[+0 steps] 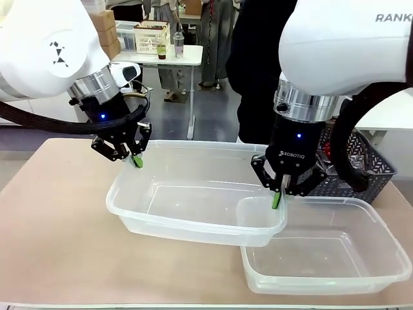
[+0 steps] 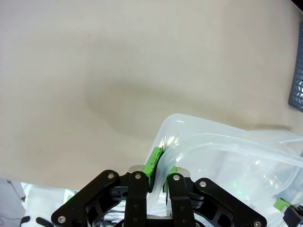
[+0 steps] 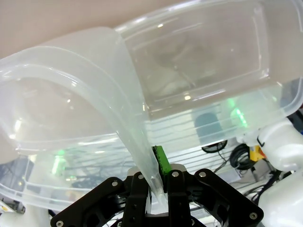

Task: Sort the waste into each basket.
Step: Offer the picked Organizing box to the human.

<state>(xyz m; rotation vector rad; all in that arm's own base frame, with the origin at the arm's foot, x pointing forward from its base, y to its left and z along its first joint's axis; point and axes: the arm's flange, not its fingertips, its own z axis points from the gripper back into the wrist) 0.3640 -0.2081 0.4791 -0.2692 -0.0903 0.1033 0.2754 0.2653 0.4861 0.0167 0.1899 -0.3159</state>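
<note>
Found see-through colourless rectangular plastic tub [image 1: 193,234] mid-table, overlapping second tub [image 1: 322,284] near right | noted left gripper [image 1: 137,160] clamped on its left rim, right gripper [image 1: 276,197] on its right rim | saw both tubs empty, waste [image 1: 327,148] apparently in dark grey lattice basket [image 1: 377,169] far right | judged sorting unstarted.

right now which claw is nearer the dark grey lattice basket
Right. The right claw grips the rim of the clear tub close beside the dark grey basket; the left claw grips the same tub's opposite corner, farther away.
</note>
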